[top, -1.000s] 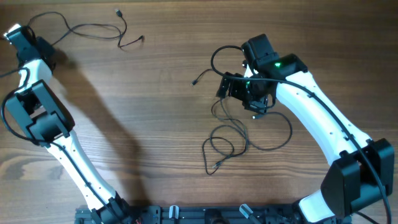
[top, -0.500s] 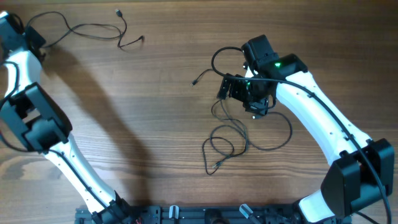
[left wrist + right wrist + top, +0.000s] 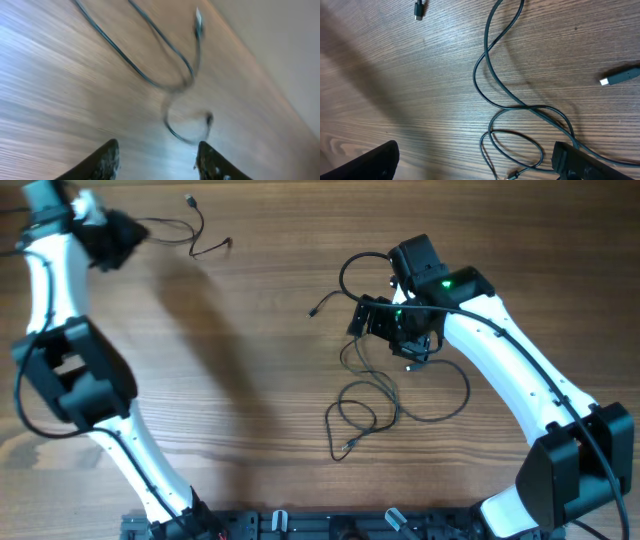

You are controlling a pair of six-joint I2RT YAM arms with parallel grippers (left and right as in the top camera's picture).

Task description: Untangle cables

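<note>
The cables point(image 3: 375, 380) lie on the wooden table point(image 3: 250, 360) in two groups. Most of them sit in loose, crossing loops directly beneath the right gripper point(image 3: 392, 328). Its fingers point(image 3: 372, 162) are spread wide and released, with nothing in their grasp.

In the right wrist view two strands point(image 3: 487, 48) snake away ahead of the fingers and cross each other. Nearer in, a closed loop point(image 3: 540, 150) lies flat on the wood in the gap between the two fingers, closer to one of them. A dark plug point(image 3: 419, 9) lies well ahead of the fingers on the far side from that loop. A silver-tipped plug point(image 3: 619, 76) lies ahead of the other finger, apart from the strands. A small cable end shows at the bottom edge between the fingers.

The lone cable point(image 3: 165, 221) lies at the table's far edge, stretching away from the left gripper point(image 3: 108, 238). From overhead I cannot tell whether it touches the gripper. The left wrist view is blurred, but its fingers point(image 3: 106, 161) stand apart with bare wood between them, gripping nothing. There the lone cable curves ahead of the fingertips and clear of them. Its silvery plug point(image 3: 198, 20) lies farthest out, and a small curl of it ends just beyond one fingertip.
</note>
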